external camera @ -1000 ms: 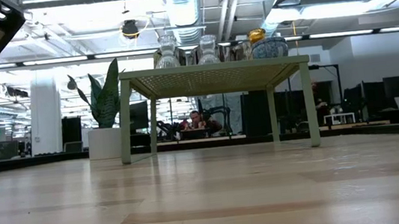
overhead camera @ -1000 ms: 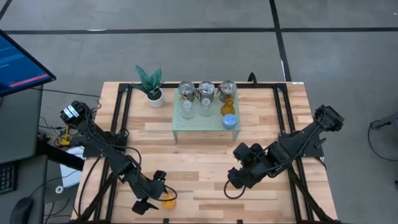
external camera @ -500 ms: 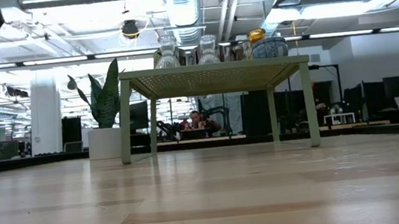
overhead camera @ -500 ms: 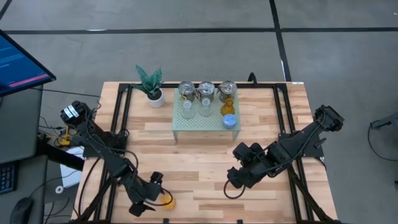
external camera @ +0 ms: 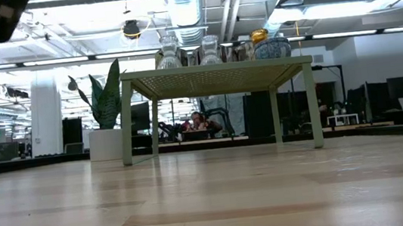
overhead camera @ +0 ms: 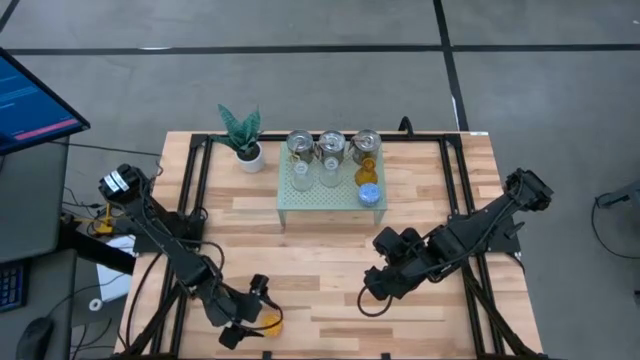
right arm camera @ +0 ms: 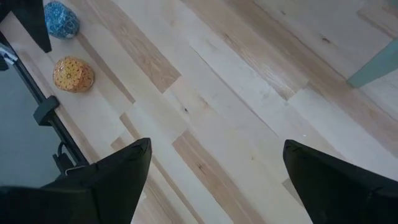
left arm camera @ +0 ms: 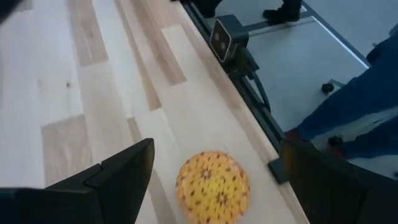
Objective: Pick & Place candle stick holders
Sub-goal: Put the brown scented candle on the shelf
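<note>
An orange dotted holder (left arm camera: 212,186) rests on its base on the table near the near edge (overhead camera: 270,322). My left gripper (left arm camera: 216,149) stands open with one finger on either side of it, apart from it. A blue holder (right arm camera: 62,20) lies close beside the orange one (right arm camera: 73,73). On the pale green stand (overhead camera: 300,205) stand three silver holders (overhead camera: 331,146), two clear glass ones (overhead camera: 329,174), an amber one (overhead camera: 367,168) and a blue one (overhead camera: 369,195). My right gripper (overhead camera: 375,296) hangs open above bare table right of centre.
A leafy plant in a white pot (overhead camera: 245,140) stands at the far left of the table. Black frame rails (overhead camera: 192,190) run along both sides. The table's near edge (left arm camera: 249,134) lies just beyond the orange holder. Bare wood lies between the stand and the grippers.
My left gripper has turned and tipped a little while staying over the same spot by the orange holder. The holder has kept its place.
</note>
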{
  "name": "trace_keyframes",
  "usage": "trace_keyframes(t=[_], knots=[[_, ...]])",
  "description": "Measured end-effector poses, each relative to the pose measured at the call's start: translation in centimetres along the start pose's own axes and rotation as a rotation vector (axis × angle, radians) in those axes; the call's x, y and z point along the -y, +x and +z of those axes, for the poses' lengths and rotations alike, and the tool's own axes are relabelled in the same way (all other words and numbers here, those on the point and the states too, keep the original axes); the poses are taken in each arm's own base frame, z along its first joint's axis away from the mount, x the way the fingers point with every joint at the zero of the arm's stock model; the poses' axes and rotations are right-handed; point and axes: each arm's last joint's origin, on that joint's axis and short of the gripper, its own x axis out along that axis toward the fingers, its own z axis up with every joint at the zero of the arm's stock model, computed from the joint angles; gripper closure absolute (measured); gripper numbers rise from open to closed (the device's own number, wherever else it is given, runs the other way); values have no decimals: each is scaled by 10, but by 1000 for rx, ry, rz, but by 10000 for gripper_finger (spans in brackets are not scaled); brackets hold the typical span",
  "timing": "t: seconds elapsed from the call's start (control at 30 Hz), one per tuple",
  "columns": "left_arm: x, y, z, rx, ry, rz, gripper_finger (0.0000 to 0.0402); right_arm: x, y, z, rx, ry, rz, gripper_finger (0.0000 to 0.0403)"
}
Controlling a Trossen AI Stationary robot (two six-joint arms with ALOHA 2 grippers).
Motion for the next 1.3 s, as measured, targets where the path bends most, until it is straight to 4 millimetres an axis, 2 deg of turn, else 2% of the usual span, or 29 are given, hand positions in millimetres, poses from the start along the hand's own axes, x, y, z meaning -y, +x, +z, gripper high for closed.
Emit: trace_keyframes(t=[0.33, 1.03, 1.3], knots=[[8, 33, -18, -48, -11, -24, 55, 0, 1, 1, -20, 6, 7, 49], [12, 63, -44, -105, -4, 28, 55, 1, 1, 3, -22, -24, 5, 49], [10, 66, -46, -116, -18, 36, 56, 1, 1, 2, -31, -25, 7, 49]])
